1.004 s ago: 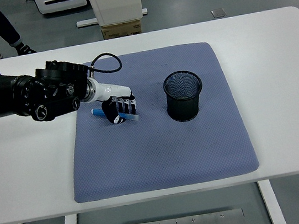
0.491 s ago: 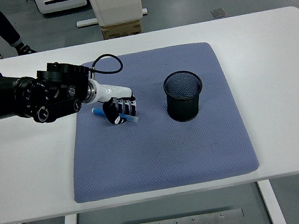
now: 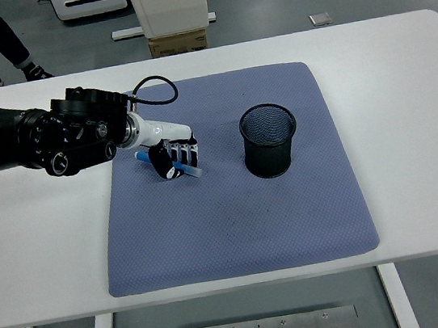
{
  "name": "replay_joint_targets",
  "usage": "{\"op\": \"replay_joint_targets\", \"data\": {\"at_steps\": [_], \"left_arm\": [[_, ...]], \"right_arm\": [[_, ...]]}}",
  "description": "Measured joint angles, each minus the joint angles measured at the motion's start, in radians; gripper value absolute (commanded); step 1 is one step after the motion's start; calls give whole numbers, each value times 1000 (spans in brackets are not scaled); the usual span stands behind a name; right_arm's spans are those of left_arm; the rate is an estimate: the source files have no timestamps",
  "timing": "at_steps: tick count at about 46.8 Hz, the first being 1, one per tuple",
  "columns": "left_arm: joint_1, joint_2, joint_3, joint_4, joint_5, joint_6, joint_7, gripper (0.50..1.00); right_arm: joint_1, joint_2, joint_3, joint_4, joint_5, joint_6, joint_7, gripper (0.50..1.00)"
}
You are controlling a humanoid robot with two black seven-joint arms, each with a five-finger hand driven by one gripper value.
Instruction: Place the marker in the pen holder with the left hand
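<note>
Head view showed the left hand (image 3: 173,159) curled around the marker (image 3: 189,171) just above the mat (image 3: 235,219), left of the holder (image 3: 269,140); grasp looked done, while carrying across and dropping it in remained

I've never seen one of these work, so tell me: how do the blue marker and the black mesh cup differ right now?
The marker is blue, thin and lying slanted; the pen holder is black wire mesh, wide and upright. The marker is gripped in the left hand, while the pen holder stands free to its right with nothing touching it. The marker is partly hidden by fingers; the pen holder shows whole, its mouth open. Both are over the blue mat.
</note>
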Motion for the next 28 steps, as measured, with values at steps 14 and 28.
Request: {"op": "replay_joint_targets", "data": {"at_steps": [14, 28], "left_arm": [[-41, 5, -11, 3, -8, -4, -4, 500], [-76, 19, -37, 3, -17, -12, -6, 500]], "right_arm": [[0, 0, 0, 0, 0, 0, 0, 1000], [0, 0, 0, 0, 0, 0, 0, 1000]]}}
